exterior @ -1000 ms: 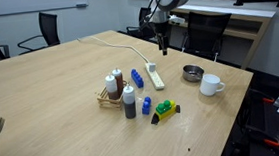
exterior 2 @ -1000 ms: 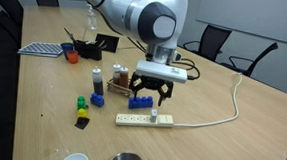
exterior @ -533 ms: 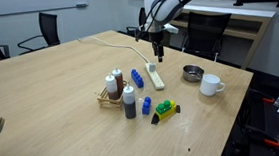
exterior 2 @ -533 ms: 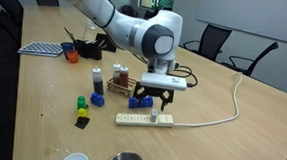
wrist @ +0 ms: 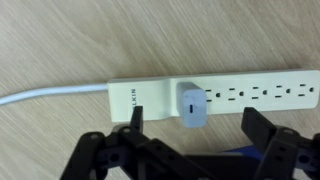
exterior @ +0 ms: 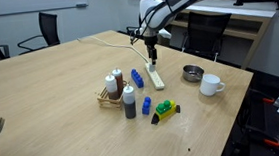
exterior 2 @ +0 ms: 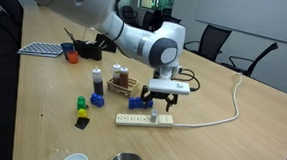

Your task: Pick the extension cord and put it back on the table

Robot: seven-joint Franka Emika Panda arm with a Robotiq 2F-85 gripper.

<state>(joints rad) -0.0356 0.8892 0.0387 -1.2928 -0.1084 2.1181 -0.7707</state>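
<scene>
The extension cord is a white power strip point(wrist: 215, 95) lying flat on the wooden table, with a white cable point(wrist: 50, 96) running off to the left and a pale blue plug adapter point(wrist: 193, 106) in one socket. It shows in both exterior views point(exterior: 157, 79) point(exterior 2: 146, 119). My gripper point(wrist: 193, 128) is open, its two black fingers still above the adapter; it also shows in both exterior views point(exterior: 153, 60) point(exterior 2: 161, 109). Nothing is held.
A wooden rack with bottles point(exterior: 113, 90) point(exterior 2: 118, 83), blue toy blocks point(exterior: 139, 78), a green toy point(exterior: 164, 110), a metal bowl point(exterior: 191, 73) and a white mug point(exterior: 212, 84) stand near the strip. Office chairs point(exterior: 42, 31) surround the table.
My gripper has come down and moved over the power strip, and now hovers above the plug adapter. The strip has not moved.
</scene>
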